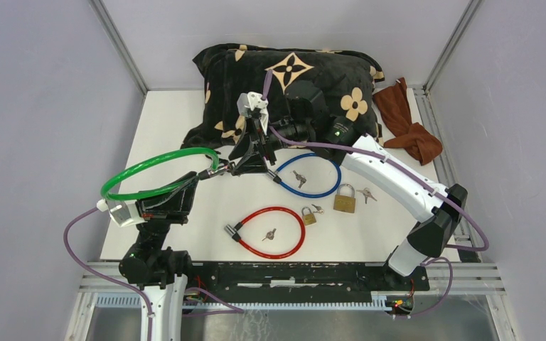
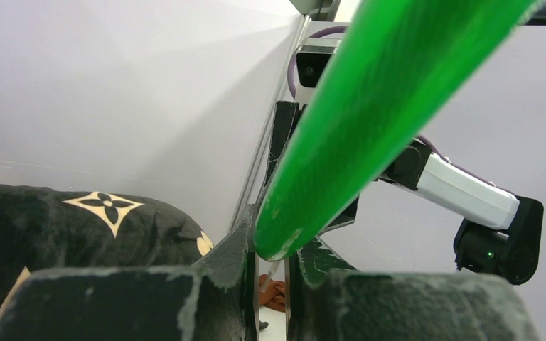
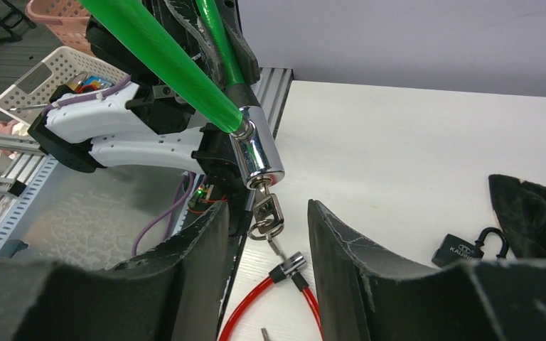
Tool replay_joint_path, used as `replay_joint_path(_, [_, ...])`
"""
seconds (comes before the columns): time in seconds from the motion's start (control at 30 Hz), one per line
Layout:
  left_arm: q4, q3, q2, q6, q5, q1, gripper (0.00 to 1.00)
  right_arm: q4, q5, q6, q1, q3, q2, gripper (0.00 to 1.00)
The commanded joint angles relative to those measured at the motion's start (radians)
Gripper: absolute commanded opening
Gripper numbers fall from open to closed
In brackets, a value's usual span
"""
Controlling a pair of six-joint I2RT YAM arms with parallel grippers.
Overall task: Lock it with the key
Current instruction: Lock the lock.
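Looking from above: we see a white table [image 1: 185, 128] with a black flowered pillow [image 1: 291, 78] at the top middle of the frame and a brown cloth [image 1: 409, 121] at the upper right.
green lock [image 1: 153, 172]: it is a green loop held up at the left middle of the top view, with a silver end [image 3: 259, 153].
left claw [image 1: 192, 183]: we see it pinched narrow on the green lock, near the silver end.
key [image 3: 264, 213]: it sticks out of the silver end and hangs down, in the middle of the right wrist view.
right claw [image 1: 238, 165]: about half wide. The key hangs between its two fingers [image 3: 185, 270], and we see a gap on each side of the key.
blue lock [image 1: 311, 193]: it lies flat, right of the middle, with keys [image 1: 299, 178] inside its loop.
red lock [image 1: 293, 248]: it lies flat at the lower middle, with one more key inside its loop.
padlocks [image 1: 345, 199]: we see two gold ones on the table. The small one is just beside the red lock. The big one is right of it, near the blue lock.
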Motion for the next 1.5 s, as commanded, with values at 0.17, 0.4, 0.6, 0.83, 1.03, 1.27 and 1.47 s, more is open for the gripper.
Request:
replay_joint_path(0.17, [0.041, 0.04, -0.009, 0.017, -0.001, 0.006, 0.02, 0.037, -0.024, 0.014, 0.011, -0.002, 0.01, 0.45])
replay_joint_path(0.4, [0.041, 0.04, -0.008, 0.018, -0.001, 0.006, 0.02, 0.029, -0.02, 0.007, 0.022, 0.005, 0.02, 0.37])
replay_joint_path(0.6, [0.033, 0.04, -0.008, 0.015, -0.004, 0.007, 0.02, 0.023, -0.008, -0.004, 0.027, 0.009, 0.016, 0.0])
replay_joint_path(0.83, [-0.092, 0.036, 0.008, -0.047, -0.035, 0.006, 0.02, 0.108, 0.134, -0.106, 0.073, -0.055, -0.059, 0.0])
replay_joint_path(1.03, [-0.196, 0.036, 0.045, -0.104, -0.023, 0.006, 0.02, 0.377, 0.392, -0.366, 0.163, -0.343, -0.234, 0.0])
replay_joint_path(1.27, [-0.212, 0.028, 0.084, -0.152, 0.012, 0.003, 0.02, 0.475, 0.471, -0.528, 0.185, -0.457, -0.266, 0.0])
replay_joint_path(1.47, [-0.208, 0.016, 0.112, -0.212, 0.024, 0.003, 0.02, 0.496, 0.504, -0.631, 0.209, -0.448, -0.222, 0.0])
